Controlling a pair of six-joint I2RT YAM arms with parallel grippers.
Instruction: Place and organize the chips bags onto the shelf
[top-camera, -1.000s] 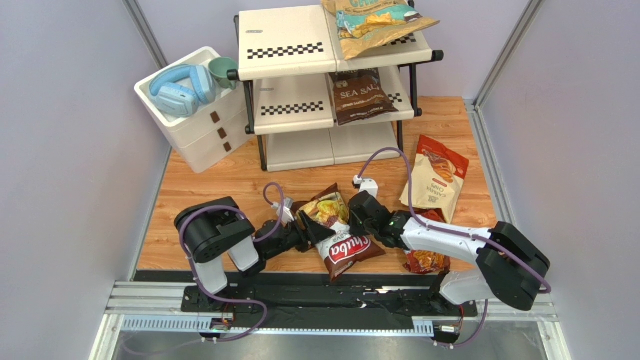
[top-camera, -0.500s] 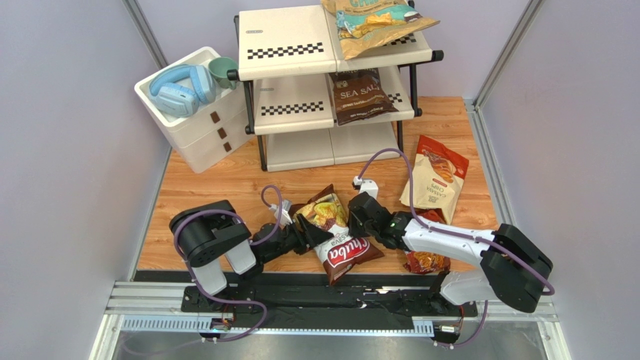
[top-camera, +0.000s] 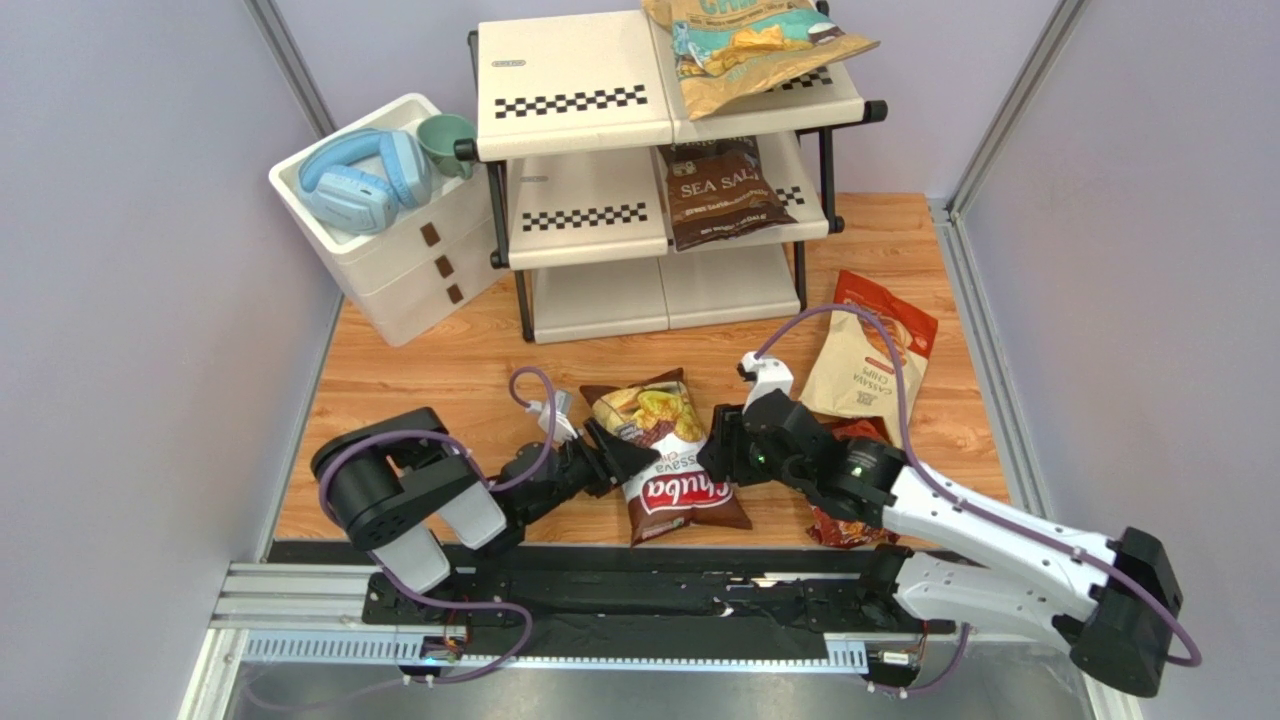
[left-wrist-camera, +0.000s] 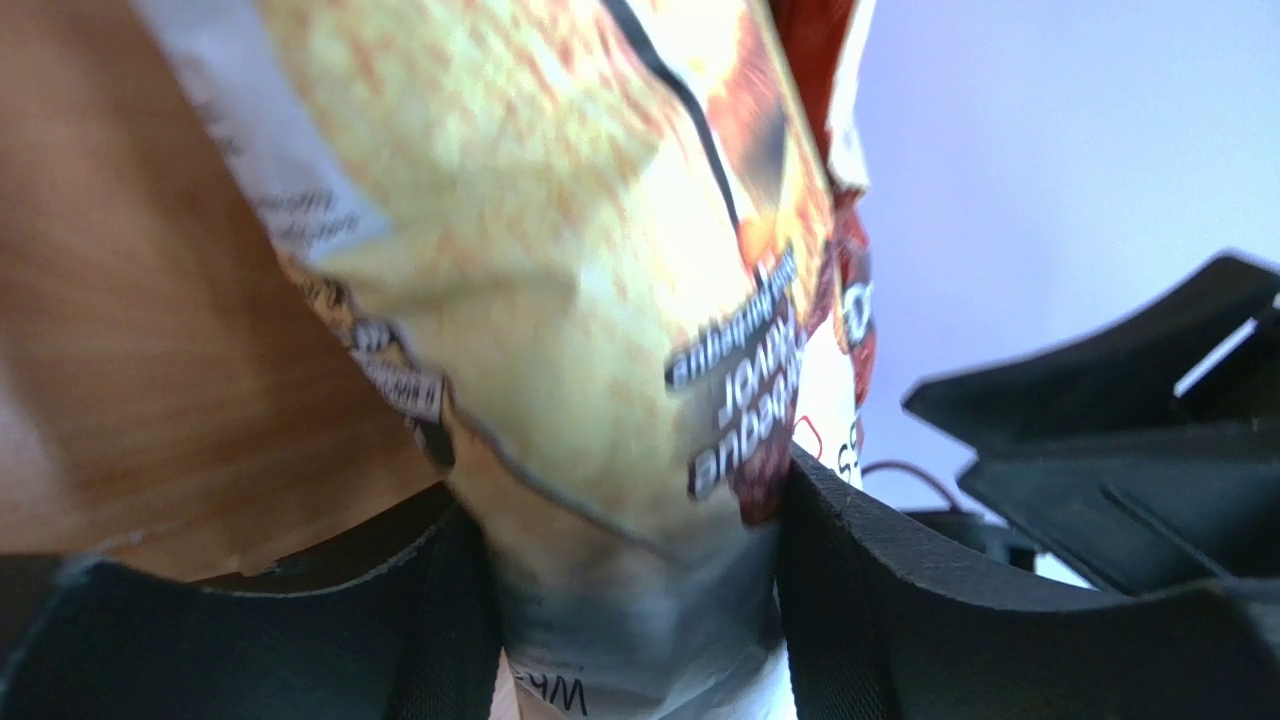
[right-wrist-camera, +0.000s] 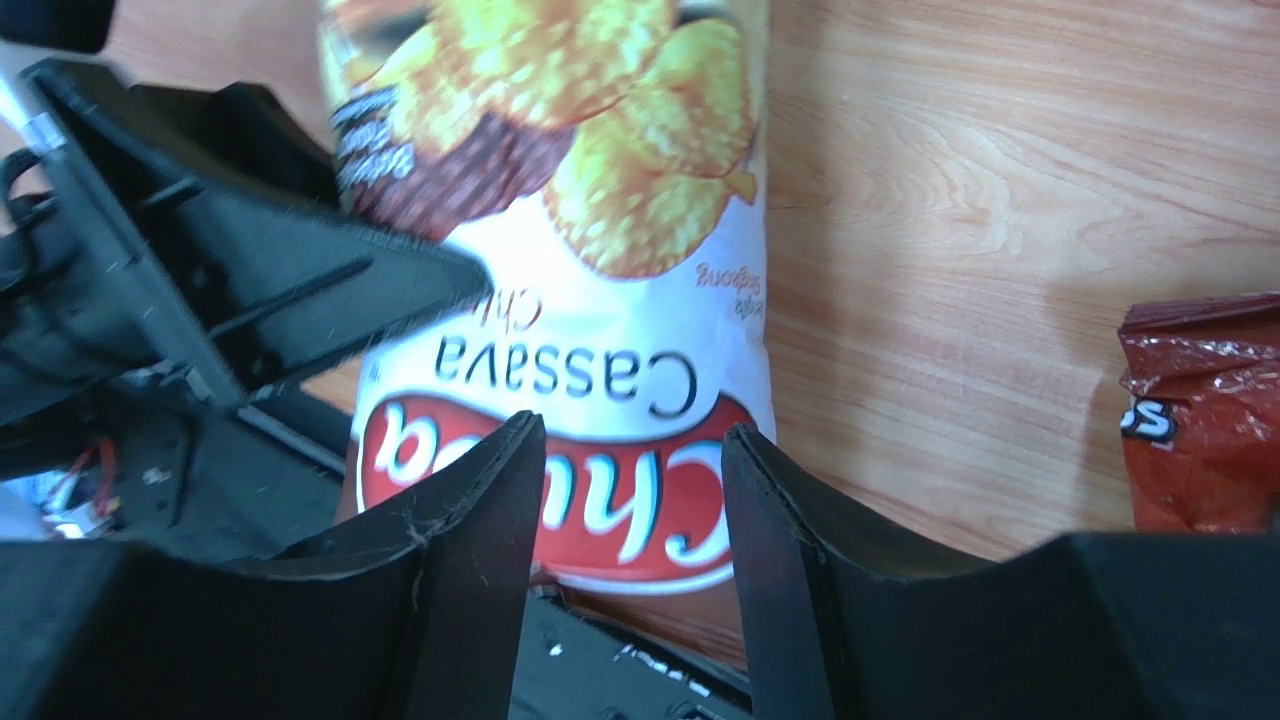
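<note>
The wooden worktop (top-camera: 436, 360) is filling the middle of the overhead view. The shelf (top-camera: 579, 102) is standing at its upper centre and is already carrying two of the chips bags. The tan-and-teal bag (top-camera: 744, 45) is lying on the right half of the top tier, hanging over the edge, and the brown bag (top-camera: 721, 192) is lying on the right of the middle tier. Three more are lying on the worktop: the cream bag (top-camera: 869, 360) at the right, the red bag (top-camera: 842, 522) at lower right, partly under the right arm, and the white-and-red bag (top-camera: 676, 488) at lower centre between the two arms. The step in hand looks like picking up that white-and-red bag. The left gripper (top-camera: 606, 455) is closing on its left edge; in the left wrist view the foil is filling the gap and touching both fingers, but it isn't clamped yet. The right gripper (top-camera: 726, 450) is hovering just above the bag's right side with its fingers apart and nothing between them, the printed face showing through the gap. Next, the right arm probably needs to be backing away while the left arm is lifting the bag clear and carrying it toward the left half of a tier, where no bag is lying. A pinch on a crinkly edge could be slipping.
</note>
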